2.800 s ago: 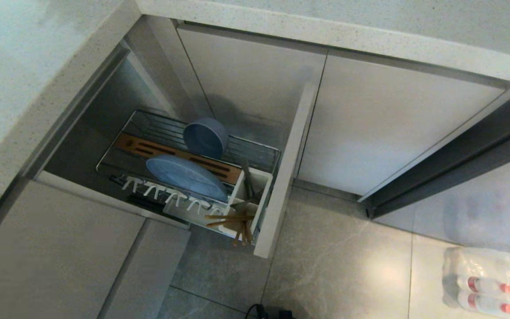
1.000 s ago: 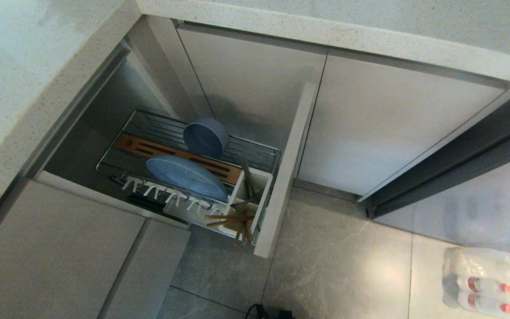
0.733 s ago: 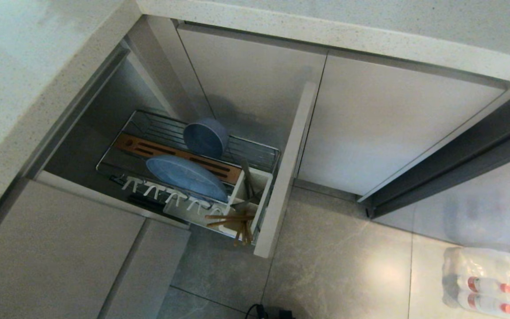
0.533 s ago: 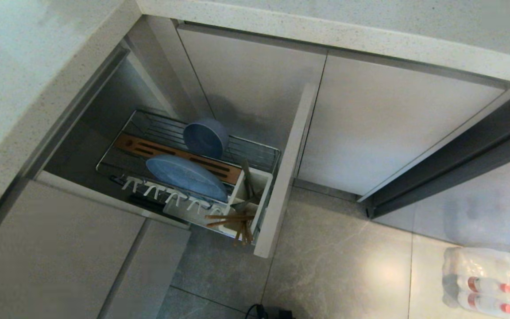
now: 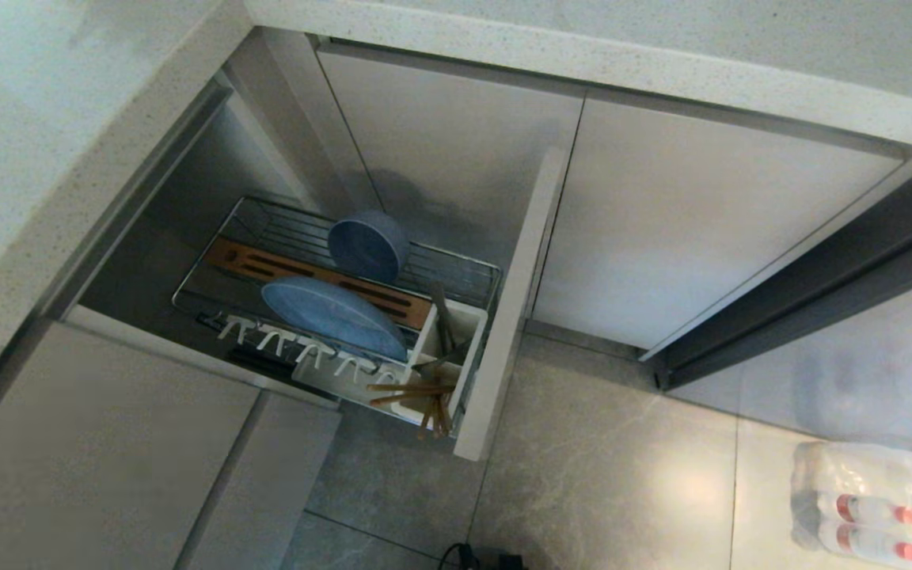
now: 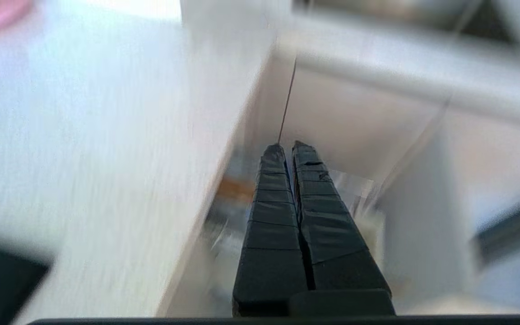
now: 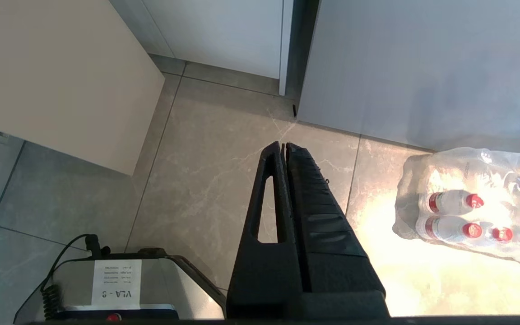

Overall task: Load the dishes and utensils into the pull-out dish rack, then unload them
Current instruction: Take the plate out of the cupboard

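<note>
1. The pull-out dish rack (image 5: pixel 472 277) stands drawn out from the lower cabinet, its beige front panel (image 5: pixel 511 309) facing the tiled floor (image 5: pixel 583 475); the speckled table (image 5: pixel 44 119) runs above it on two sides.
2. The light-blue plate (image 5: pixel 333 315) stands on edge, leaning in the white plate prongs (image 5: pixel 298 348) along the rack's near side, partly covering the brown slotted wooden strip (image 5: pixel 266 265).
3. The blue-grey bowl (image 5: pixel 367 245) stands on its edge behind the plate, against the wire bars at the rack's far side; plate and bowl sit close but whether they touch cannot be told.
4. The white utensil caddy (image 5: pixel 468 324) sits at the rack's front end, just behind the panel; the wooden chopsticks (image 5: pixel 412 389) lie across its nearer compartment, tips poking over the rim; the silver fork (image 5: pixel 442 317) leans in the farther compartment.
5. Neither arm shows in the head view; the left tool (image 6: pixel 287 146) appears in its wrist view with both black fingers pressed together and nothing between them, pointing toward the cabinet corner over the rack, the surroundings blurred.
6. The right tool (image 7: pixel 283 144) hangs over the floor, its fingers pressed together and empty; a shrink-wrapped pack of red-capped bottles (image 7: pixel 472 216) lies near it on the floor, and a grey device with a white label (image 7: pixel 115 286) sits beside it.
</note>
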Robot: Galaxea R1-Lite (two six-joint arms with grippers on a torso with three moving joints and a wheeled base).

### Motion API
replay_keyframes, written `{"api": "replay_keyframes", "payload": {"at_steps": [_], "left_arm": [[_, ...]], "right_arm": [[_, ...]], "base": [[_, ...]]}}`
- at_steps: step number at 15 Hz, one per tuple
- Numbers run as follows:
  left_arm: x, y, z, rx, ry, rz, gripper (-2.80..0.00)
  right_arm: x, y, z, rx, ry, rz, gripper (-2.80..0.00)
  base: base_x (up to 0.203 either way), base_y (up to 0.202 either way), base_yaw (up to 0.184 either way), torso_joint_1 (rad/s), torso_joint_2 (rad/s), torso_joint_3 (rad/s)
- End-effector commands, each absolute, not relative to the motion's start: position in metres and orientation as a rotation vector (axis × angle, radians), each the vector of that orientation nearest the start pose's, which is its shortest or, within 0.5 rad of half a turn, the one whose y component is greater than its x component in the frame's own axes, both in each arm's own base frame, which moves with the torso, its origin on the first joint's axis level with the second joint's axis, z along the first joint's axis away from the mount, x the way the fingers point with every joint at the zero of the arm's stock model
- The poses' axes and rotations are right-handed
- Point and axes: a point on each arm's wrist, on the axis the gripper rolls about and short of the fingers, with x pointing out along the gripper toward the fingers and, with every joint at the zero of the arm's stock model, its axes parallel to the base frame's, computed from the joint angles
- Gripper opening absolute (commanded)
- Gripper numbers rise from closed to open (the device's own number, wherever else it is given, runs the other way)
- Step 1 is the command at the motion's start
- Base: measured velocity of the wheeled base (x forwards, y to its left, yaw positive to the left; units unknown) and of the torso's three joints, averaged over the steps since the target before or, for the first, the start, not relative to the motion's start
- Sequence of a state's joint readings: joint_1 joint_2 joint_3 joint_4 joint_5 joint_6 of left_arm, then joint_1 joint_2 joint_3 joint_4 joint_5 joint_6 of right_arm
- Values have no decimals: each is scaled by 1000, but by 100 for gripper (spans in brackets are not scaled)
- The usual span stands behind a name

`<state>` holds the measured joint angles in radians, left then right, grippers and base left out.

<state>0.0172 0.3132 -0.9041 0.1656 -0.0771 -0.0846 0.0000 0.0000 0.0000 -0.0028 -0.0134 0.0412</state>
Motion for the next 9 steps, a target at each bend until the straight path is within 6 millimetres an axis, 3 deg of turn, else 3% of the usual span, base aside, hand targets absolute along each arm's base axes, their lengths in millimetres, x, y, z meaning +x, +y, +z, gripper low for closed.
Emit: {"api": "replay_keyframes", "payload": {"at_steps": [1,5,9], "left_arm": [[-61,-4,334,-133,-379,-72,-280],[-25,-2,399,-402,-336,-122,-280],[23,-2,440,-692,-187,-172,-280]], "right_arm": [[-23,0,76,41,-2,-14,-280],[-23,0,76,41,-2,-14,-280],[-23,0,76,41,-2,-14,-280]], "base": [[0,0,0,0,0,0],[0,0,0,0,0,0],[0,0,0,0,0,0]]}}
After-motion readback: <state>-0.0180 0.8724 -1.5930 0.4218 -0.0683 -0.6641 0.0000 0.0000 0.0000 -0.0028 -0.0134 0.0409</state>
